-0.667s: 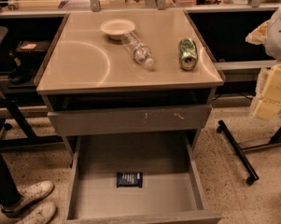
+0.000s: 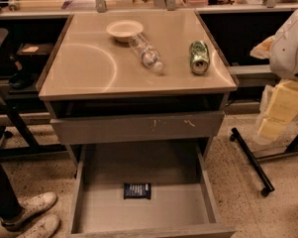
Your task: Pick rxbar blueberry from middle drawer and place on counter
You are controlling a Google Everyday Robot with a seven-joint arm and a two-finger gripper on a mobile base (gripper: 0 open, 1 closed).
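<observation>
The rxbar blueberry, a small dark navy bar, lies flat on the floor of the open middle drawer, slightly left of centre. The drawer is pulled out below the grey drawer front with pale scratch marks. The beige counter tops the cabinet. My gripper hangs at the right edge of the view, below the white arm. It is well to the right of the cabinet, level with the drawer front and far from the bar.
On the counter stand a white bowl, a clear plastic bottle lying on its side and a green can. A person's white shoes are at the lower left. A black wheeled stand leg is on the floor at the right.
</observation>
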